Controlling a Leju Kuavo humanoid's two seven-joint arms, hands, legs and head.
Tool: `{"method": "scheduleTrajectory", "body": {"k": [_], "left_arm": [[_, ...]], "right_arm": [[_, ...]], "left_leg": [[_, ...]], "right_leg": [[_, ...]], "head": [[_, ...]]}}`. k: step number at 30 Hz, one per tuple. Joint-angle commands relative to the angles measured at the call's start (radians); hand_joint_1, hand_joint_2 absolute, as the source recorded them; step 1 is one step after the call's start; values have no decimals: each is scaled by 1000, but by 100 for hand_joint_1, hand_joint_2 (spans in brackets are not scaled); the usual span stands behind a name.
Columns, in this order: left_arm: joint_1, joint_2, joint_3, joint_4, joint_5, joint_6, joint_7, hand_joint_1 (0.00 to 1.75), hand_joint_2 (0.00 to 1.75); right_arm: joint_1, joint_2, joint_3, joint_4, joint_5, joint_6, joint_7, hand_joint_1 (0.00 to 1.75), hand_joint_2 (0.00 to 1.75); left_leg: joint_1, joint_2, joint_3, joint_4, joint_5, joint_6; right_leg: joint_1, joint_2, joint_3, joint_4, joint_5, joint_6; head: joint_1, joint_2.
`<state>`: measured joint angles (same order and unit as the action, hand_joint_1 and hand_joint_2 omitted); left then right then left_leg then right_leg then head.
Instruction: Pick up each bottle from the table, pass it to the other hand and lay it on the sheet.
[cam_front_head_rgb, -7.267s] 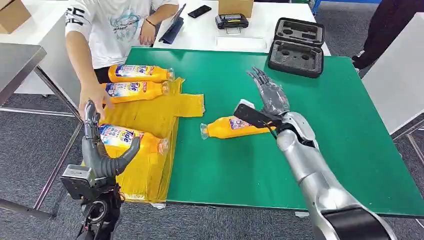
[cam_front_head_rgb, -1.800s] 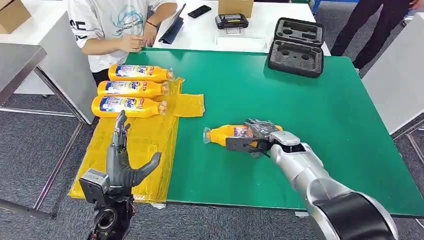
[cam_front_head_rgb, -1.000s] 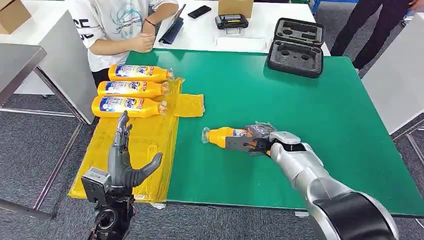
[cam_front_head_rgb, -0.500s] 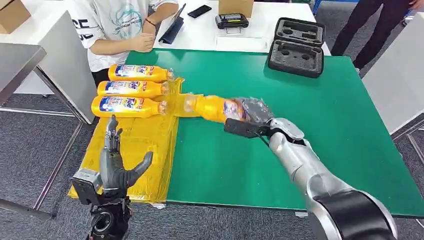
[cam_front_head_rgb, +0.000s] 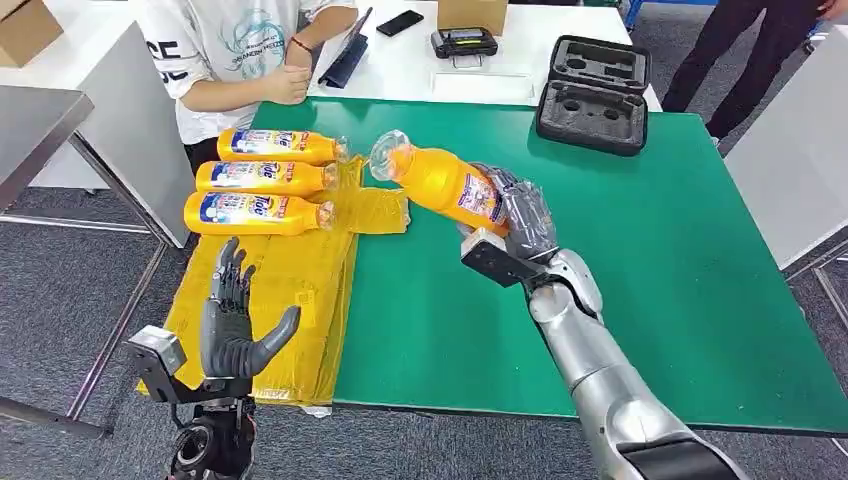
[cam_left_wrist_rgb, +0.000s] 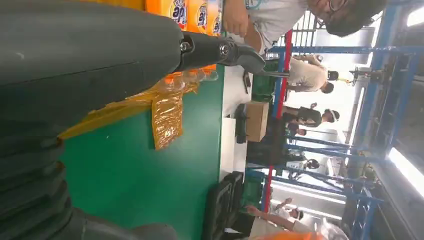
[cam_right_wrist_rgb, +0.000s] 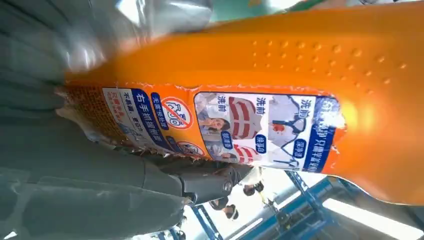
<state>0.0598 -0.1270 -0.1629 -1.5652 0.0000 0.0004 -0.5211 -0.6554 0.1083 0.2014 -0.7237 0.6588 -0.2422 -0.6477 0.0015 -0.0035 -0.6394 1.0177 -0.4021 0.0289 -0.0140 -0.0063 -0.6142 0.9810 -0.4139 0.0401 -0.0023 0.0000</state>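
My right hand (cam_front_head_rgb: 520, 215) grips an orange detergent bottle (cam_front_head_rgb: 440, 180) by its lower end and holds it in the air above the green table (cam_front_head_rgb: 600, 300), clear cap pointing up and toward the yellow sheet. In the right wrist view the bottle's label (cam_right_wrist_rgb: 225, 125) lies against my fingers (cam_right_wrist_rgb: 100, 170). Three more orange bottles (cam_front_head_rgb: 265, 180) lie side by side at the far end of the yellow sheet (cam_front_head_rgb: 290, 300). My left hand (cam_front_head_rgb: 232, 325) is raised over the sheet's near end, fingers spread and holding nothing; a finger (cam_left_wrist_rgb: 220, 50) crosses the left wrist view.
A person (cam_front_head_rgb: 240, 50) in a white shirt sits at the table's far left corner, hands clasped near the bottles. A black foam case (cam_front_head_rgb: 592, 95) rests at the far edge. Behind it a white table (cam_front_head_rgb: 420, 50) carries a tablet, a phone and a small device.
My right hand gripped the bottle lying on the green table and lifted it up and toward the sheet, tilting its cap upward. My left hand sank slightly and stayed spread.
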Motion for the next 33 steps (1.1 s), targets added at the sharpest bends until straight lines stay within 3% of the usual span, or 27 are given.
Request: {"method": "scheduleTrajectory", "body": {"k": [1,6,10,13,17,33], "left_arm": [[-16,-11,31,35,2,-4,6,0,175],[4,-17,38,28,27,-58,23,0,175],[-12,-10,16,73,72,-175,61,0,175],[-51,-5,-26,120,68,-217,76,0,175],[-77,-3,-73,144,66,-248,82,0,175],[-101,13,-107,168,58,-273,108,0,175]], "right_arm": [[-5,3,-21,-40,-3,-3,1,175,175],[42,10,-34,-90,-33,-16,-6,175,175],[99,33,-24,-70,-89,63,-43,175,175],[160,60,49,-67,-147,145,-50,175,175],[193,106,193,0,-224,272,-50,175,175],[176,152,417,84,-374,350,-50,175,175]], "left_leg": [[0,0,3,0,-1,-1],[1,0,4,-1,-2,-1],[1,0,4,-1,-1,-1],[1,0,10,-2,-3,-3],[1,0,3,-1,-1,-1],[1,1,5,-1,-2,-2]], "right_leg": [[0,0,3,0,-1,-1],[1,0,4,-1,-2,-1],[1,0,4,-1,-1,-1],[1,0,10,-2,-3,-3],[1,0,2,-1,-1,-1],[1,2,4,-1,-2,-2]], "head": [[0,0],[0,0],[0,0],[0,0],[0,0],[0,0]]}}
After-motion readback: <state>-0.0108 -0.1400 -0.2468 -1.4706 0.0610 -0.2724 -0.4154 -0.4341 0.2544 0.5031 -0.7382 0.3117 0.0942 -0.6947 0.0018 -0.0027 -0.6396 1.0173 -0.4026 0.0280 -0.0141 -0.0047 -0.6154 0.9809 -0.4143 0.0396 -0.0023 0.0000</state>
